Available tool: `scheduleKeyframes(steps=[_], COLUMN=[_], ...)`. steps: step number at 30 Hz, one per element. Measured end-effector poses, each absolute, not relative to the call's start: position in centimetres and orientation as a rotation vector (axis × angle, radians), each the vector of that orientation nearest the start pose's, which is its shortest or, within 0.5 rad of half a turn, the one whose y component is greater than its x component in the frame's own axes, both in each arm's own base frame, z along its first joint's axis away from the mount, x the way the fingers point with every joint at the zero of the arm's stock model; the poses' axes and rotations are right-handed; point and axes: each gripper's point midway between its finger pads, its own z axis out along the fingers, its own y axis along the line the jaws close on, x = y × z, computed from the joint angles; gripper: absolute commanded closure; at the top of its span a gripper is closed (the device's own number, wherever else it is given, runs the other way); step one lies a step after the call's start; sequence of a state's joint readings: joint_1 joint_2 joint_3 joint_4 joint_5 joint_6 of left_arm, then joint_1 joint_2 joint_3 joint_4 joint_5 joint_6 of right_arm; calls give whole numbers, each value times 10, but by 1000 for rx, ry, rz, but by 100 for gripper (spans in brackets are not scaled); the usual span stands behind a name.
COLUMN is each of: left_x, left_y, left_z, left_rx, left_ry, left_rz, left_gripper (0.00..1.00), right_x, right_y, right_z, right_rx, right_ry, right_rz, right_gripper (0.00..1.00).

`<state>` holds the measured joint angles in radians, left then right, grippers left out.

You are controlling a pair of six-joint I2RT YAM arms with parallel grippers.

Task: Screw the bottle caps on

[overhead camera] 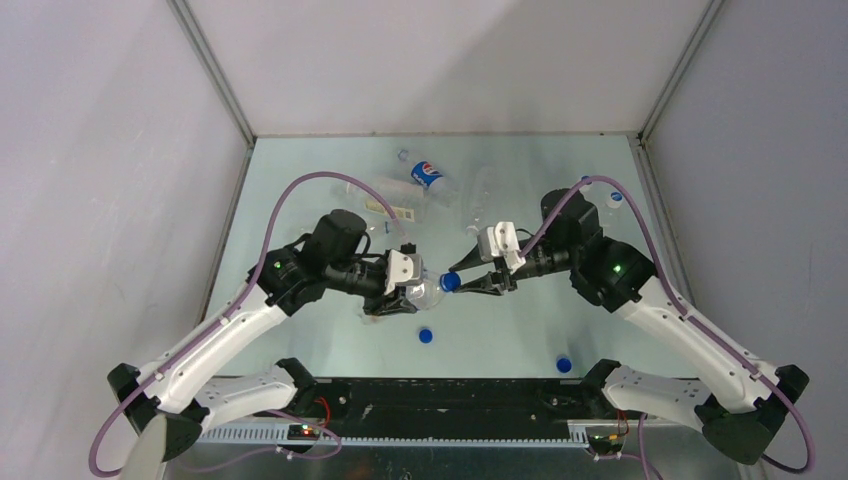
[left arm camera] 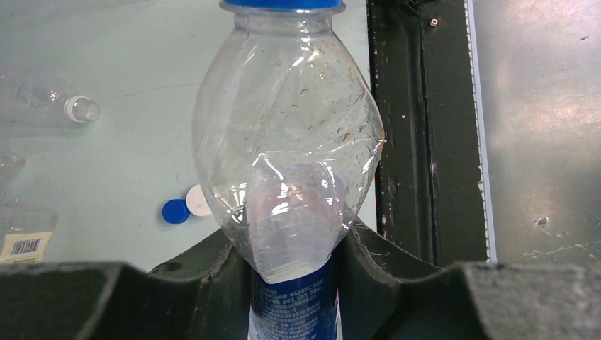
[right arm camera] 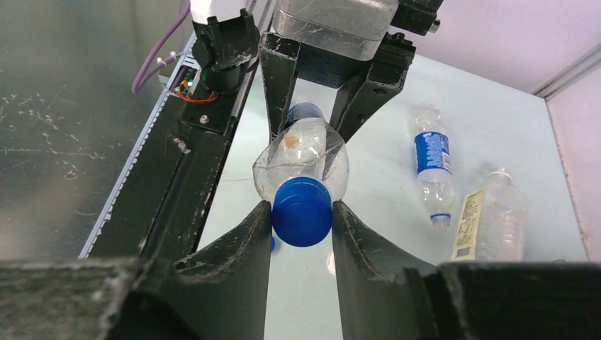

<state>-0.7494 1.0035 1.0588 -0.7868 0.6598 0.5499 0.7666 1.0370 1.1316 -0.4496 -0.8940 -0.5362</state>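
A clear bottle (overhead camera: pixel 425 293) with a blue label hangs on its side above the table's middle, my left gripper (overhead camera: pixel 405 296) shut round its body. In the left wrist view the bottle (left arm camera: pixel 290 142) fills the frame, wedged between the jaws of my left gripper (left arm camera: pixel 294 283). Its blue cap (left arm camera: pixel 282 4) shows at the top edge. My right gripper (right arm camera: pixel 301 216) meets the bottle's mouth from the right. Both fingers (right arm camera: pixel 241 248) press the sides of the blue cap (right arm camera: pixel 302 210), which sits on the neck of the bottle (right arm camera: pixel 301 152).
Two loose blue caps (overhead camera: pixel 426 335) (overhead camera: pixel 563 364) lie near the front edge. A white cap (left arm camera: pixel 198 200) lies beside a blue one (left arm camera: pixel 175 211). Several uncapped bottles lie at the back: a blue-labelled one (overhead camera: pixel 425 175), a pale-labelled one (overhead camera: pixel 385 200), another (overhead camera: pixel 612 198) behind my right arm.
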Motion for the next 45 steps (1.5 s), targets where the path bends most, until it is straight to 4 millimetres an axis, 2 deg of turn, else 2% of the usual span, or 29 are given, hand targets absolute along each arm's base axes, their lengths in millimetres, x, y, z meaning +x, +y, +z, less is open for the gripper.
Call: scheduleKeyframes(steps=[5,12,15,19,24,28,33,35,37,38,39,41,45], left_x=[131,133,137,147,167,187,205,210,214,214,214,214,213], left_y=[-246,-242,-240,-234,-225,-220,-216,-215,-215,-215,-216,-219,-221], left_z=[232,235,235,229,224,229,238,242,246,248,249,252,256], left_rx=[1624,1589,1541,1478,1391,1312,1210,1183,1157,1149,1143,1139,1168], left_ry=[1574,1571,1550,1547,1541,1478,1401,1390,1387,1383,1379,1374,1390], left_rz=[-863,-831,-779,-664,-470,-253,-30,22,52,54,48,20,-69], left_gripper=[84,82,82,82,83,83,83,83,83,84,84,84,84], right_x=[130,132,136,145,162,179,193,199,201,202,201,196,182], right_y=[297,302,307,315,323,326,326,325,324,324,323,321,313], right_z=[320,322,323,317,311,312,316,319,322,325,327,333,342], right_rx=[-1584,-1559,-1514,-1403,-1122,-766,-374,-279,-260,-262,-281,-364,-607], right_ry=[1074,1118,1187,1358,1646,1868,2013,2021,2010,1997,1979,1934,1807], right_rz=[1007,1004,1022,1048,1057,1102,1158,1162,1159,1157,1150,1130,1069], right_gripper=[79,90,100,100,100,100,100,89,62,57,47,37,29])
